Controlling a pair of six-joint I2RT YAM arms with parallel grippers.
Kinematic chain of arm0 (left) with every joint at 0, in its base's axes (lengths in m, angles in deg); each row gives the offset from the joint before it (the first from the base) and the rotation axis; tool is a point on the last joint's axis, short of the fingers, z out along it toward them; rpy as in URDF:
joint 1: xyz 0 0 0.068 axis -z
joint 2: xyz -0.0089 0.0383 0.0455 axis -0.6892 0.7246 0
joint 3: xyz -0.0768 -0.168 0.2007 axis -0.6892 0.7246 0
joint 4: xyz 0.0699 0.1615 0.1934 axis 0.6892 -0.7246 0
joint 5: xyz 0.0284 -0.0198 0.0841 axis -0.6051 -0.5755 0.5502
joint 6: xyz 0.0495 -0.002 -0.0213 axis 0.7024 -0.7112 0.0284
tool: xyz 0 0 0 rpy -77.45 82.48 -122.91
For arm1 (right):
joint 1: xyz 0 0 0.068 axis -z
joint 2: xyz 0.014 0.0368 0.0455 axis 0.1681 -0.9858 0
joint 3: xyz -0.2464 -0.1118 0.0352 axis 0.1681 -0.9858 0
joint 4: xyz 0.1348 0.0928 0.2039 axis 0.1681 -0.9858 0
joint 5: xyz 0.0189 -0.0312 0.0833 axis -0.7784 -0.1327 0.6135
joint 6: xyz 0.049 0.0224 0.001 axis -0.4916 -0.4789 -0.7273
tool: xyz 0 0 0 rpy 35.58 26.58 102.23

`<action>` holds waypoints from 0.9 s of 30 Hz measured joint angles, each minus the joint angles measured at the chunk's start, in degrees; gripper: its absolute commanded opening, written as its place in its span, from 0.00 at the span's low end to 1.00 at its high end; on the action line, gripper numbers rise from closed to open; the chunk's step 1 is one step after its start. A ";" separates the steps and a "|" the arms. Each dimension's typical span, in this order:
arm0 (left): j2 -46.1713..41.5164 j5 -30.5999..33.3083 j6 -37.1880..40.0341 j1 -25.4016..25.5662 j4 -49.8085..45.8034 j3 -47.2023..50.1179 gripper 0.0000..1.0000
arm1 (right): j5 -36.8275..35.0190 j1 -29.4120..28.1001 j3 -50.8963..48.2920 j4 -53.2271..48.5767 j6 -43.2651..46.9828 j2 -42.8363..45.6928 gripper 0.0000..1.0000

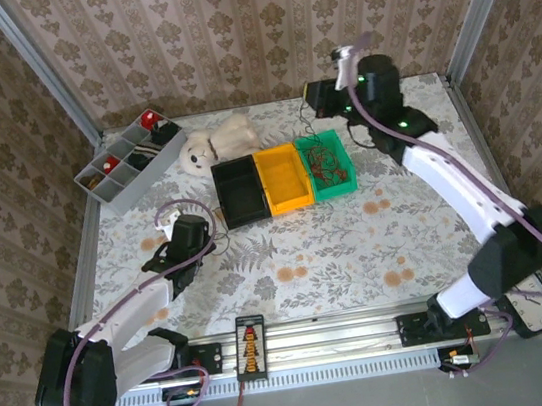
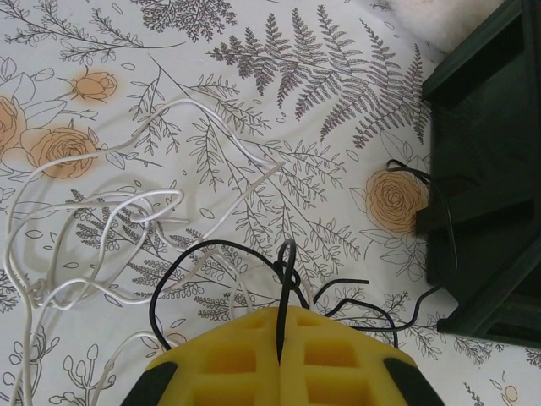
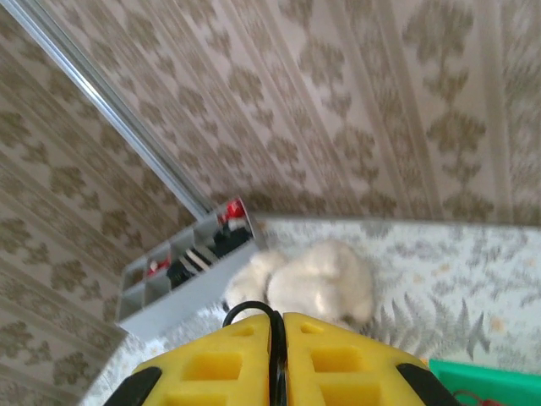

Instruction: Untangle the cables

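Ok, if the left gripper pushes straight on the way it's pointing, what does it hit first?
Probably the black cable looped just past the left gripper, then the tablecloth; depth is unclear. The black bin sits off right.

grey divided tray point(image 1: 142, 181) far left | white plush point(image 1: 214, 142) beside it | black bin point(image 1: 241, 189), yellow bin point(image 1: 282, 173), green bin point(image 1: 336, 190) (touching, one row)

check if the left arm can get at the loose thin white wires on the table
Probably yes, for reach: the thin white wires lie in the open on the flowered table, just beside the left gripper. But its jaws are shut on a thin black wire, which it would have to drop first.
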 measured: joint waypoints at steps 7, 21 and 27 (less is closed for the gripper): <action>-0.02 1.18 -0.92 0.02 -1.20 0.00 0.00 | 0.50 -2.36 0.00 -1.25 -0.15 -9.68 0.12; 1.33 2.01 -3.17 -0.04 -3.37 -0.46 0.00 | -0.72 -3.56 5.25 -2.19 2.40 -11.96 0.12; 1.77 1.86 -3.15 -0.35 -3.34 -1.07 0.00 | -0.63 -4.11 5.25 -2.19 2.36 -14.21 0.12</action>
